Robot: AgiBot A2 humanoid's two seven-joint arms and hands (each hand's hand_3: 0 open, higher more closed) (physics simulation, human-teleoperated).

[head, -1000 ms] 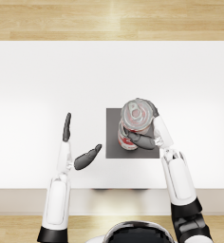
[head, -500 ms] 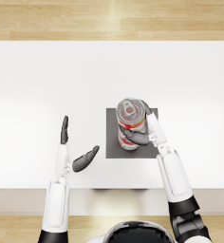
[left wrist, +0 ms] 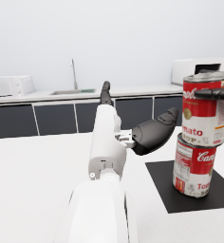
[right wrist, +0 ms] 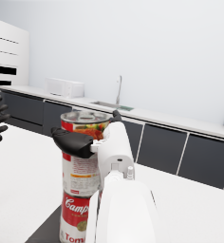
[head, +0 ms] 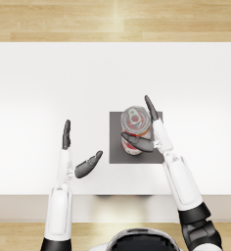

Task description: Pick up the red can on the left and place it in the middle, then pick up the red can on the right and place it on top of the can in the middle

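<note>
Right hand (head: 148, 132): open beside upper red can (head: 135, 121), which stands on lower red can (left wrist: 195, 165) (slightly offset) on dark mat (head: 118, 153). Left hand (head: 78, 152): empty, fingers spread, beside mat.

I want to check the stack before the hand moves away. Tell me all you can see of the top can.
The top can is a red-and-white soup tin with a silvery ribbed lid. It stands upright on the bottom can, which sits on a dark mat. The right hand is open at its upper part, fingers straightened beside it.
</note>
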